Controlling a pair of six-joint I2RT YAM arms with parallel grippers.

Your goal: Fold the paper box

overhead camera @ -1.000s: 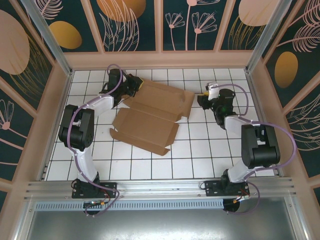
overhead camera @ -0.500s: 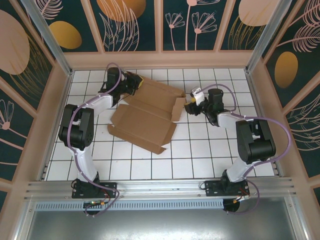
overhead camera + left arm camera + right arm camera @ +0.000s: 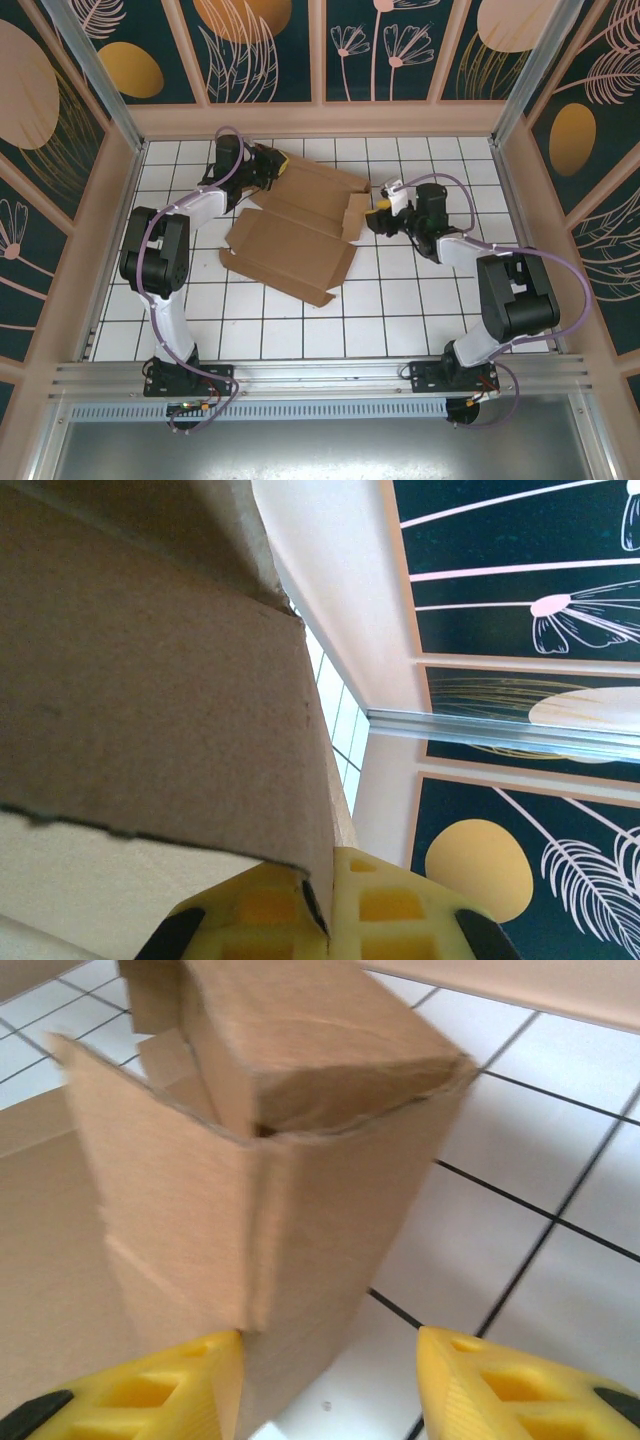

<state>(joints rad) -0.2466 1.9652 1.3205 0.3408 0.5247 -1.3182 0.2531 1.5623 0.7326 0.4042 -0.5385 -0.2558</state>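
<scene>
The paper box [image 3: 290,240] lies mostly flat in the middle of the white-tiled surface [image 3: 400,320], its near panel unfolded toward the arm bases. At its right end a side flap [image 3: 300,1160] stands upright. The right claw [image 3: 330,1360] straddles it with fingers spread, one pad against the cardboard, probably to press it inward. Farther back, the left claw [image 3: 320,900] pinches the box's far-left corner, apparently anchoring the sheet. The back wall [image 3: 320,115] stands near that corner, so room there looks tight.

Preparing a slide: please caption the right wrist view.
Right gripper, fingers apart, straddles an upturned flap of the paper box on the white-tiled table.
</scene>
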